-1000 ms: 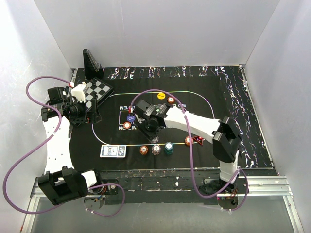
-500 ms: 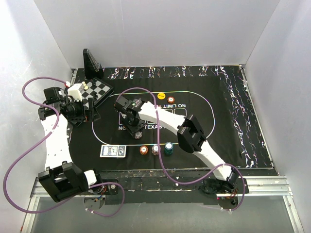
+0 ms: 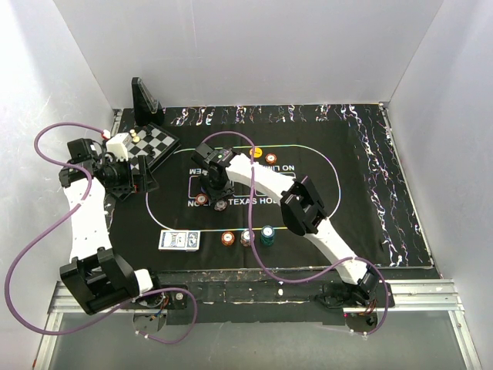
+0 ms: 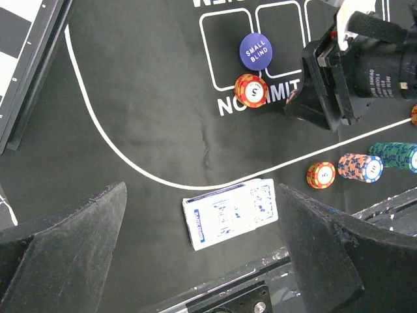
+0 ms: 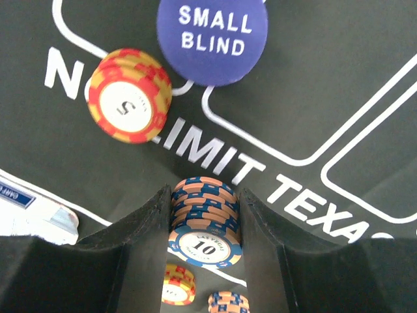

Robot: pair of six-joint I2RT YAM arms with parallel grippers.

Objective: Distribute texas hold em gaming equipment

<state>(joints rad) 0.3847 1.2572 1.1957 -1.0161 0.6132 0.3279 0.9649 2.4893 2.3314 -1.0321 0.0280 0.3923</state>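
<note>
Chip stack (image 5: 203, 235) sits pinched in the right gripper (image 5: 204, 202) near the small-blind disc (image 5: 212, 39); placement seems under way, needing a gentle release next.

Top view high overhead; left wrist farther, right wrist close; both share blue disc (image 4: 255, 51).

Left arm (image 3: 81, 220) folded along left edge of table (image 3: 254, 282), left gripper (image 4: 202, 195) spread wide, angled down. Right arm (image 3: 266, 176) stretched diagonally toward middle, wrist down, right gripper (image 3: 219, 200) clamped on chip stack (image 5: 205, 225).
</note>
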